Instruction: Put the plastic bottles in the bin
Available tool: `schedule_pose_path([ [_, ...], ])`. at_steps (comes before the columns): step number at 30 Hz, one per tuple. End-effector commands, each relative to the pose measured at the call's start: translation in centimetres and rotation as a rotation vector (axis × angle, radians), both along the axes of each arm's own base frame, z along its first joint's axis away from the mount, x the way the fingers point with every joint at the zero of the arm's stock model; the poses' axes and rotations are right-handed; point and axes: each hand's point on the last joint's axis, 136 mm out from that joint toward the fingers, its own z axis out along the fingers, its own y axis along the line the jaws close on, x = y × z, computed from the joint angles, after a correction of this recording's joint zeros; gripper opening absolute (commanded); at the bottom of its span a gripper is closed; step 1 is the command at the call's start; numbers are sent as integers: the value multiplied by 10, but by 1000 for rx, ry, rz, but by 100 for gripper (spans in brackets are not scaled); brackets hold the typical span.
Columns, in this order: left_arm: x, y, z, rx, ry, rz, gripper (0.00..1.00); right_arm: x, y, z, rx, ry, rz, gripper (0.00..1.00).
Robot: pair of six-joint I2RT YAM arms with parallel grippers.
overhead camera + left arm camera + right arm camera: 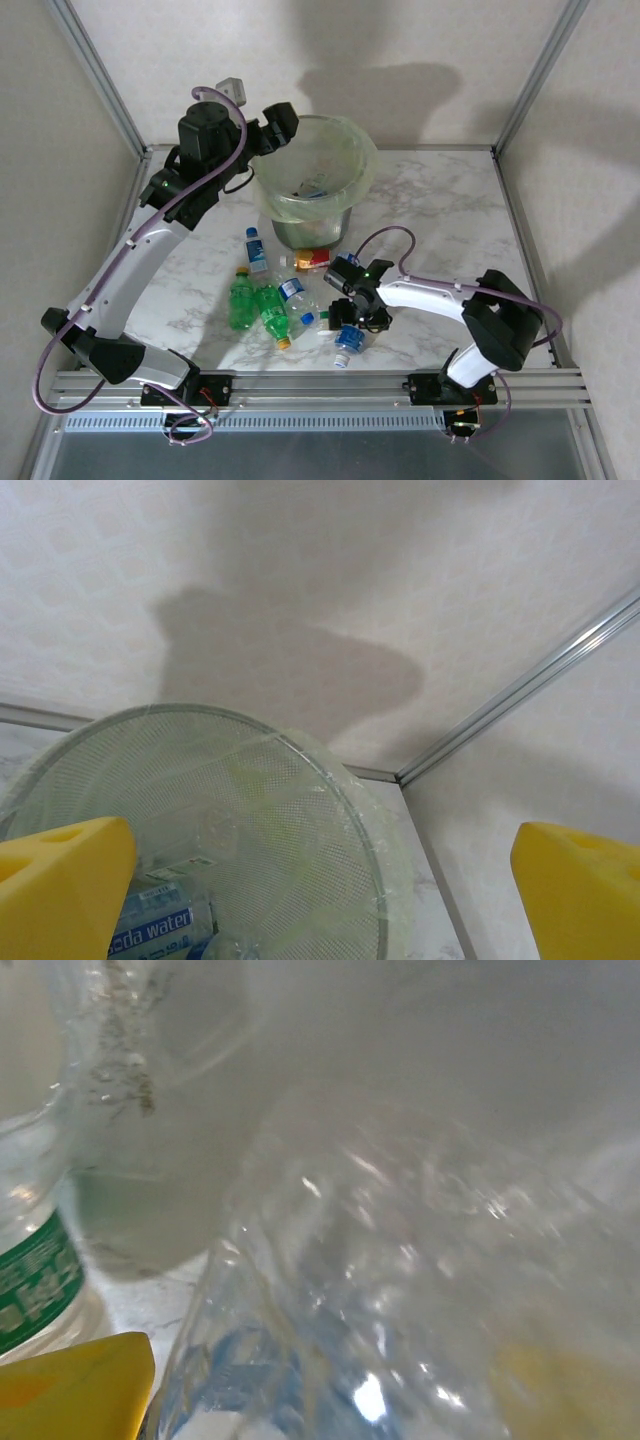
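- The left gripper [320,900] is held wide open; its two yellow pads [60,890] are seen far apart at the lower corners of the left wrist view, and nothing is held between them.
- It is raised at the left part of the rim of the bin [365,160], and the open mouth of the bin is seen directly below it.
- The bin is a round grey can with a pale green plastic liner folded over its rim, and it is placed at the far middle of the marble table [450,220].
- Inside the bin a blue-labelled bottle [150,930] is seen at the bottom.
- The right gripper [345,315] is lowered among the bottles in front of the bin.
- In the right wrist view one yellow pad [70,1390] is seen at the lower left, and a clear bottle [400,1260] is lying very close, between the fingers.
- It cannot be told whether this bottle is squeezed or only enclosed.
- A green-labelled bottle [35,1280] is seen just beside it on the left.
- On the table, left of the right gripper, two green bottles [240,300] are lying side by side.
- A blue-capped bottle [257,248] and a red-labelled bottle [310,260] are lying near the foot of the bin.
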Motion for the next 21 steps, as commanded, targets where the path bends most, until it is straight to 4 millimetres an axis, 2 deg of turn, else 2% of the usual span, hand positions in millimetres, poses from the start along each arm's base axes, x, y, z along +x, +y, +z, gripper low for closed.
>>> schedule_pose_path([
  [1,-7,7,14,-34,-35,-4,96,3,-4,-6,-47,-16,-8,85],
  [8,-8,13,14,-31,-35,8,96,3,-20,-16,-93,-20,-56,72],
  [12,-7,12,14,-37,-36,4,96,13,-26,-8,-91,-60,-92,65],
  [16,-5,12,14,-40,-35,4,96,25,-34,9,-82,-122,-136,61],
  [19,-5,10,14,-47,-35,-2,96,38,-37,33,-51,-196,-164,60],
  [21,-5,9,15,-52,-36,-6,96,48,-40,56,-21,-262,-184,60],
])
